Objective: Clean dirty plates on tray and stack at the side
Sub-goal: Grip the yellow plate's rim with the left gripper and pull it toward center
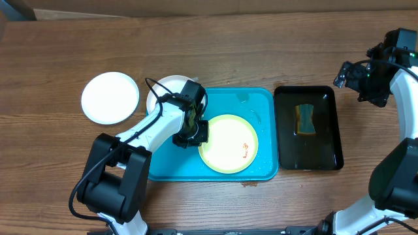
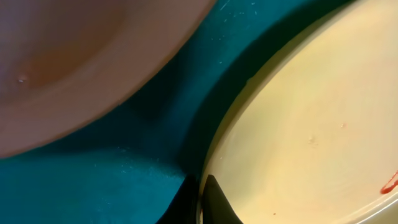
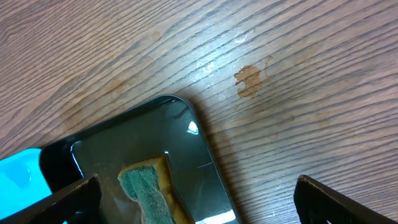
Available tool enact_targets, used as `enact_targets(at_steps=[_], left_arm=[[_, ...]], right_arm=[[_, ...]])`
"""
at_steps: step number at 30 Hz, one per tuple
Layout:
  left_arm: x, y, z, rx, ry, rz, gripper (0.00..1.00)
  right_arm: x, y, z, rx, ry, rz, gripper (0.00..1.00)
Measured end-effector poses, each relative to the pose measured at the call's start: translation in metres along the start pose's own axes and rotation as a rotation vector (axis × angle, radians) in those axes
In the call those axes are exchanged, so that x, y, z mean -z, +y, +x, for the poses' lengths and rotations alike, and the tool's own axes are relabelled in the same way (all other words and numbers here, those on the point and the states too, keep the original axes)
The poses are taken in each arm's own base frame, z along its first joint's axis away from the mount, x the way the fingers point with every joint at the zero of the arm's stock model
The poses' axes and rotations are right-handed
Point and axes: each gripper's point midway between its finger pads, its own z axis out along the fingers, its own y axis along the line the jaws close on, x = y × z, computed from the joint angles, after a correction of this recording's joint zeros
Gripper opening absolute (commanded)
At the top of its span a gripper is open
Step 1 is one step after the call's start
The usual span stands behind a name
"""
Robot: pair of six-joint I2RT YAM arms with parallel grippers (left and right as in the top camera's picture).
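While the worktop (image 1: 261, 46) is brown wood, one blue tray (image 1: 260, 108) sits in its middle. Three plates: one yellow plate (image 1: 228, 145) on the tray, one white plate (image 1: 110, 98) at its 9 o'clock, another white plate (image 1: 163, 85) at 11 o'clock. One black tray (image 1: 330, 160) with one sponge (image 1: 304, 119) lies at 3 o'clock. Left gripper (image 1: 194, 134) sits at the yellow plate's rim; I cannot tell its grip. Right gripper (image 1: 361, 83) is wide.

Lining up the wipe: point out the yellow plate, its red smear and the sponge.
yellow plate (image 1: 222, 145), overhead view, bare centre.
red smear (image 1: 245, 151), overhead view, mid-smear.
sponge (image 1: 304, 119), overhead view, top face centre.
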Motion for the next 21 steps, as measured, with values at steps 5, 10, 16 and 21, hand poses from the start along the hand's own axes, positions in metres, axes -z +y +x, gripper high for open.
enact_targets(at_steps=[5, 10, 16, 21], left_arm=[[0.0, 0.0, -0.001, 0.086, -0.005, 0.002, 0.04], [0.001, -0.002, -0.01, 0.139, -0.028, 0.035, 0.05], [0.003, 0.0, -0.013, 0.199, -0.021, 0.068, 0.17], [0.007, -0.003, -0.008, 0.144, 0.006, 0.076, 0.23]], right_arm=[[0.0, 0.0, 0.0, 0.0, 0.0, 0.0, 1.0], [0.0, 0.0, 0.0, 0.0, 0.0, -0.001, 1.0], [0.0, 0.0, 0.0, 0.0, -0.001, 0.0, 1.0], [0.0, 0.001, -0.005, 0.003, -0.021, -0.004, 1.0]])
